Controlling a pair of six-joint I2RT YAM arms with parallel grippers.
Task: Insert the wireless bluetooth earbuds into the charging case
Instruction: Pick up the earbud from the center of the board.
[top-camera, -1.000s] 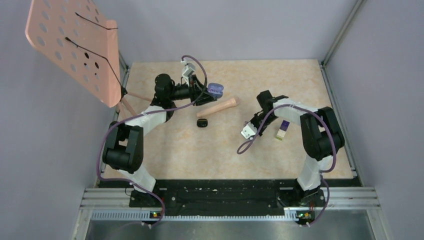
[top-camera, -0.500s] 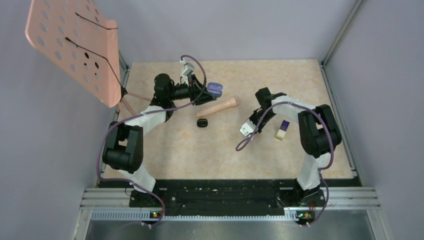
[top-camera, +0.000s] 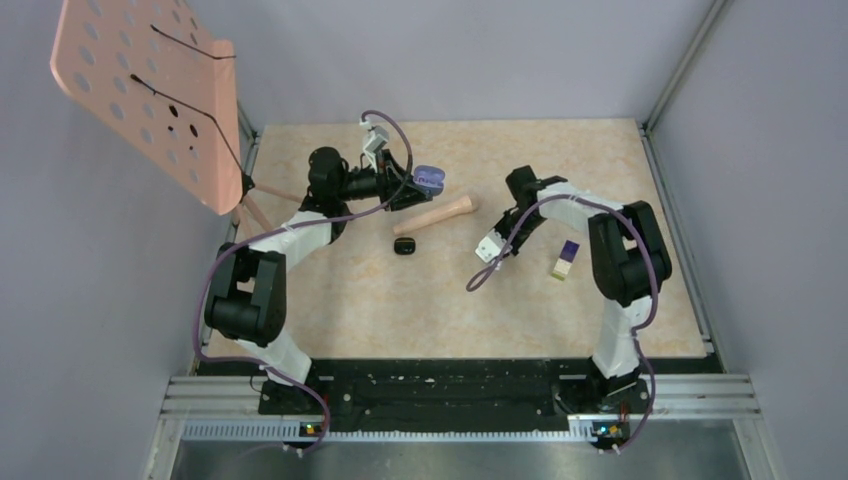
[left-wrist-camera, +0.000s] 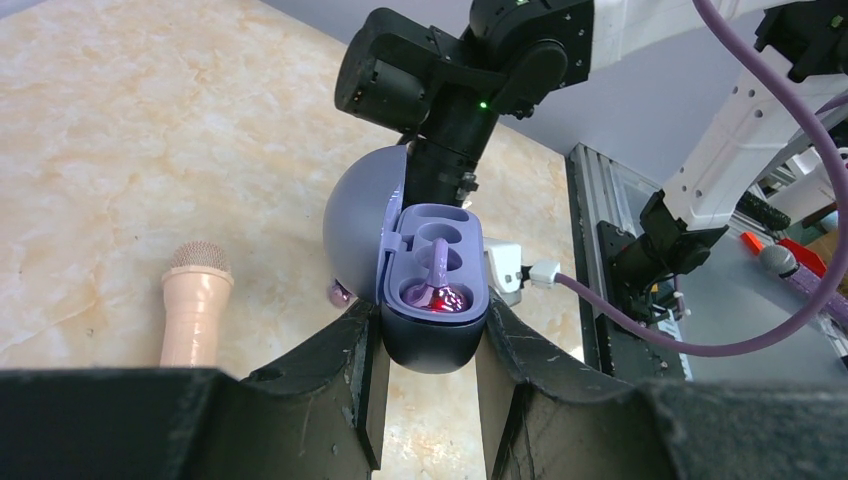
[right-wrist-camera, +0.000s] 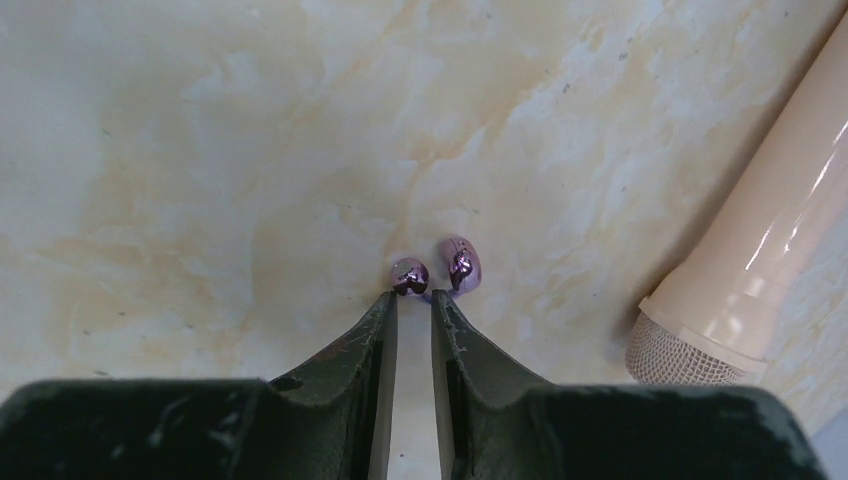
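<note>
The left fingers clamp the open purple charging case above the marbled desk; its lid is swung back and a seated earbud, glossy pinkish-purple, rests in one well. Over toward the middle of the desk, the right fingers point down with only a narrow gap between them, their tips at a loose earbud on the surface. Whether they pinch it cannot be told, while its other end lies just beside the tips, near the mesh head of a beige microphone.
</note>
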